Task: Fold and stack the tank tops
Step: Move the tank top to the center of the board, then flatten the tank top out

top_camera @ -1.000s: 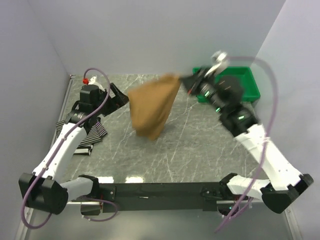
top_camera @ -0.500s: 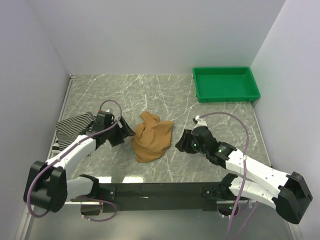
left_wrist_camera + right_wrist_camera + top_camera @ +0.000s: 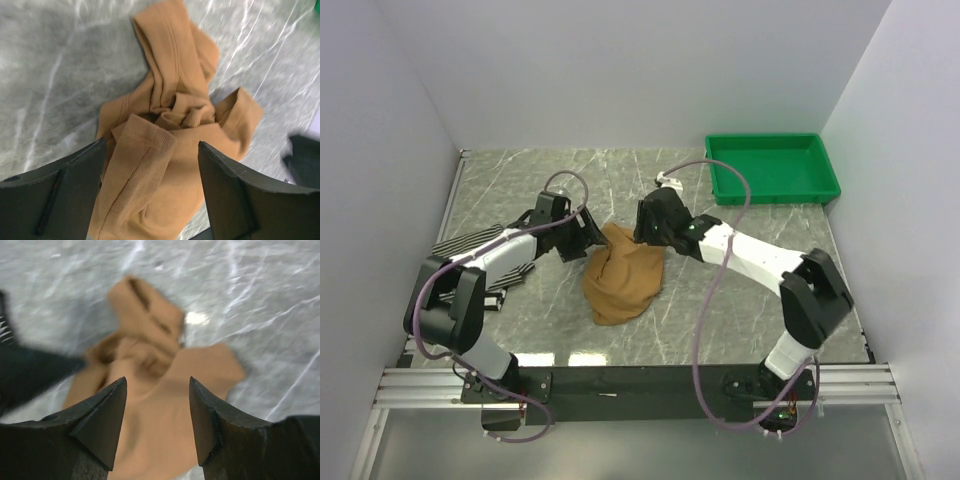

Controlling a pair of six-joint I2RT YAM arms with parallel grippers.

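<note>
Striped tank tops (image 3: 466,243): black-and-white cloth lies flat behind the left gripper, out along and under its arm. It shows as two patches, one on each side of the forearm. I cannot tell whether that is one garment or two.
Left gripper (image 3: 592,240): one of two grippers. Its jaws stand wide apart and nothing is clamped. It is low over the table (image 3: 740,280), at the left edge of the tan cloth. In the left wrist view a ribbed hem fold sits between the two fingers.
Tan tank top (image 3: 620,285): one. It is crumpled in a heap between the two grippers and reaches from them toward the arm bases. A twisted strap knot lies just ahead of the left gripper's tips.
Right gripper (image 3: 645,232): its jaws are parted and hold nothing. It points down at the far right edge of the heap, and the tan cloth fills the gap under its fingers. It is near the left gripper but apart from it.
Green tray (image 3: 770,196): one. It is well behind and to the right of the right gripper, at the table's far right corner.
</note>
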